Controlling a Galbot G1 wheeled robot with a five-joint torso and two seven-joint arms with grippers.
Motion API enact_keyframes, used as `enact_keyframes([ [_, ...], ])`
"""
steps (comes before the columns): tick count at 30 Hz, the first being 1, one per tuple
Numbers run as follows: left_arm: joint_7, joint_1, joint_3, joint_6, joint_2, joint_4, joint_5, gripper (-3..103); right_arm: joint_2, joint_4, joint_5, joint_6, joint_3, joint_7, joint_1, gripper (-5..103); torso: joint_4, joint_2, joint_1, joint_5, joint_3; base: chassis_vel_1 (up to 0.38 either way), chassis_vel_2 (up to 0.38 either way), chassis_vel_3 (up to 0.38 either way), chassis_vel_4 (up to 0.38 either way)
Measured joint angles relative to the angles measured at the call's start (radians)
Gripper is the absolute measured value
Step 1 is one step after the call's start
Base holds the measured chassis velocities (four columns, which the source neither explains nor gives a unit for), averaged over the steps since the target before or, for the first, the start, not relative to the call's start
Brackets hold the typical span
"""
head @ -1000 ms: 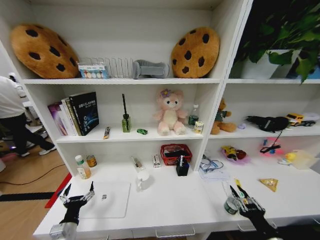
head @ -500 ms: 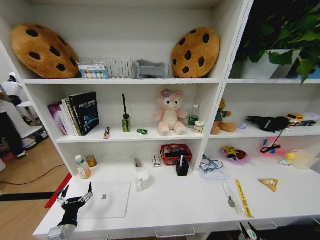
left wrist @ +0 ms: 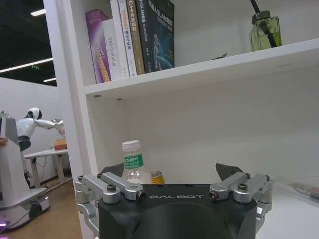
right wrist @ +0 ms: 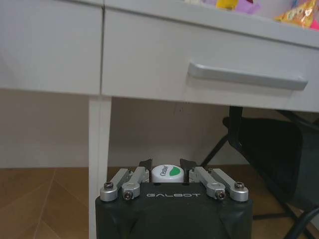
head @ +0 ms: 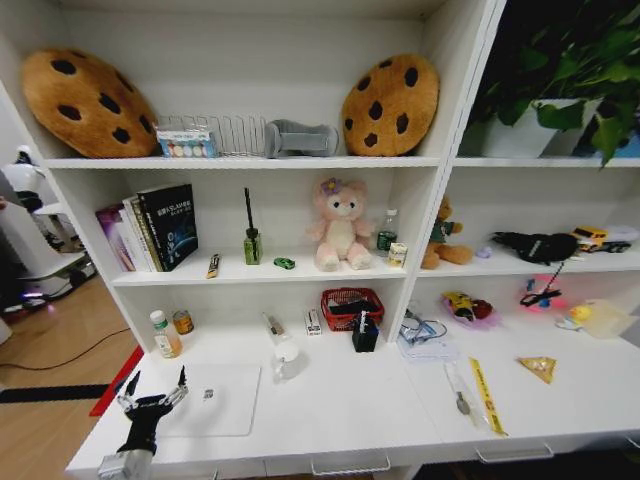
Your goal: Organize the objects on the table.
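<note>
My left gripper (head: 152,397) hovers spread over the counter's (head: 340,410) front left corner, while my right gripper (right wrist: 166,166), below its front edge, pinches what looks like a white-capped bottle (right wrist: 166,173).

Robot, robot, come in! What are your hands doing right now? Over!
Left gripper open, empty, above slim silver laptop. Right gripper below white desk's drawer, shut on small white-capped container. Nothing in the way.
</note>
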Motion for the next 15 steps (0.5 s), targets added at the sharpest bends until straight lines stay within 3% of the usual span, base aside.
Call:
enact_keyframes([
  [7,0.000,0.015,0.002,0.001,-0.008,0.001,0.011,100,-0.039,-0.221,0.081,-0.023,-0.039,-0.001,0.164,29,-0.0002,0.000,0.000,-0.0001,0.000,0.000,0.000,0.000,0.000],
  [15,-0.001,0.024,-0.003,0.001,-0.007,0.001,0.012,100,-0.047,-0.286,0.098,-0.032,-0.019,-0.002,0.277,29,0.0003,0.000,0.000,-0.0002,0.000,0.000,0.000,0.000,0.000],
])
